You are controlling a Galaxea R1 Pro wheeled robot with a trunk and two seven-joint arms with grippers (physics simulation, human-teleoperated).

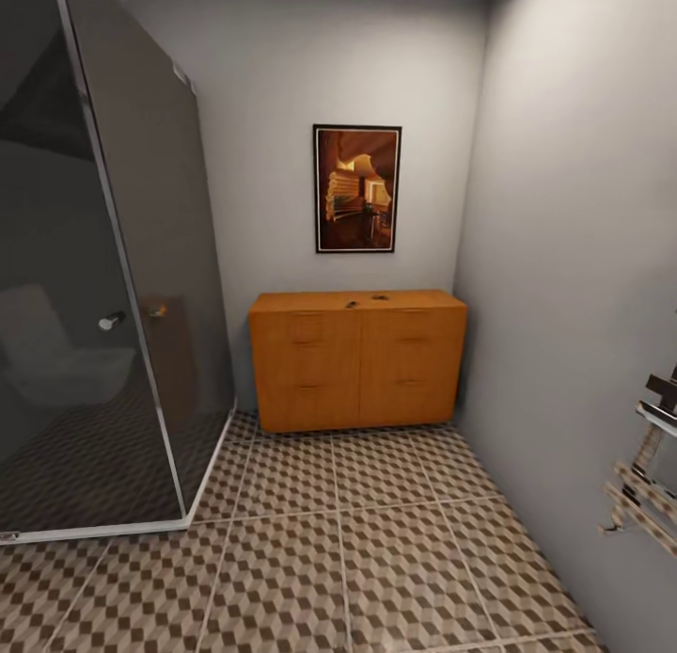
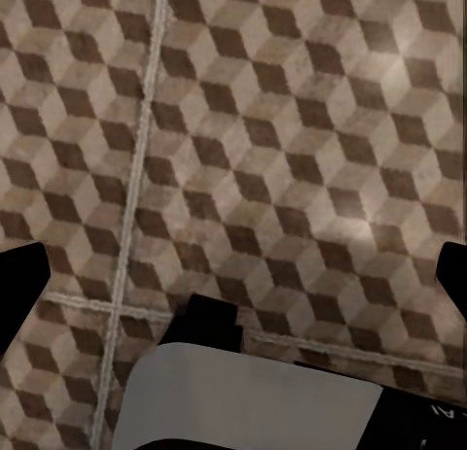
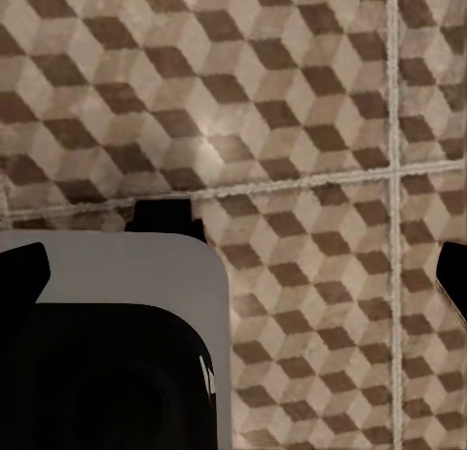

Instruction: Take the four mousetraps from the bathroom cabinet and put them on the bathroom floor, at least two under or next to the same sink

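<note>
The cabinet [image 1: 357,361] is being faced at frame centre; 2 small dark items, possibly mousetraps [image 1: 366,301], are lying on its top. Being flat, light and stiff, they are best pinched by the edges. Each claw's state cannot be told.

Mousetraps [image 1: 365,301] atop cabinet [image 1: 357,361], shower [image 1: 103,286] left

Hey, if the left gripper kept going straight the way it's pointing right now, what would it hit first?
Most likely the bathroom floor: the left gripper looks down at cube-pattern tiles, nothing visible between. How far is unclear.
</note>
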